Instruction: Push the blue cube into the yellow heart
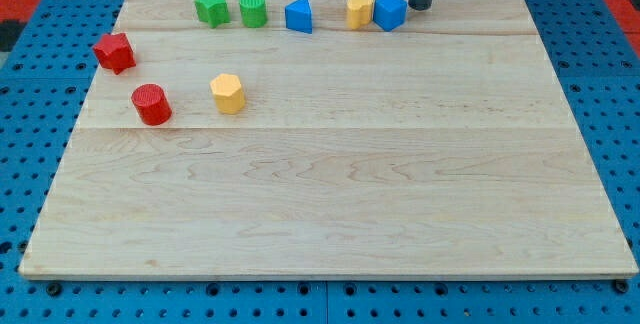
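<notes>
Up along the view's top edge of the wooden surface, the blue cube sits touching the yellow heart on its left. The tip is just beside the cube's right side, so close that contact can't be told. There are no fingers, only the rod, so it has hold of nothing. Left of them: blue triangle, green cylinder, green star. Lower left: red star, red cylinder, yellow hexagon.

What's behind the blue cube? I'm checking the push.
My tip stands just behind the blue cube, toward the view's top right. The yellow heart touches its left. Contact isn't discernible.
</notes>
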Robot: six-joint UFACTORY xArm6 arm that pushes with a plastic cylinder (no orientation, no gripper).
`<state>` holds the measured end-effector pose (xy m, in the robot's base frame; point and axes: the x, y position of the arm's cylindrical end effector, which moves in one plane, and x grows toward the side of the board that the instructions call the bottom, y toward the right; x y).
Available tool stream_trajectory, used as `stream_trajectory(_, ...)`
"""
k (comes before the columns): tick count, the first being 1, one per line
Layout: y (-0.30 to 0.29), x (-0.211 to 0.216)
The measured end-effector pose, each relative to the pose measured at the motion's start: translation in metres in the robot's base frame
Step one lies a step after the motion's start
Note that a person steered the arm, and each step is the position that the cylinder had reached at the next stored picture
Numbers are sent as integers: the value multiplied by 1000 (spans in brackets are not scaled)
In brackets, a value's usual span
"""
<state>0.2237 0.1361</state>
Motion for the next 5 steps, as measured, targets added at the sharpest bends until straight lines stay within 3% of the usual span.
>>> stream_trajectory(5,-15,18)
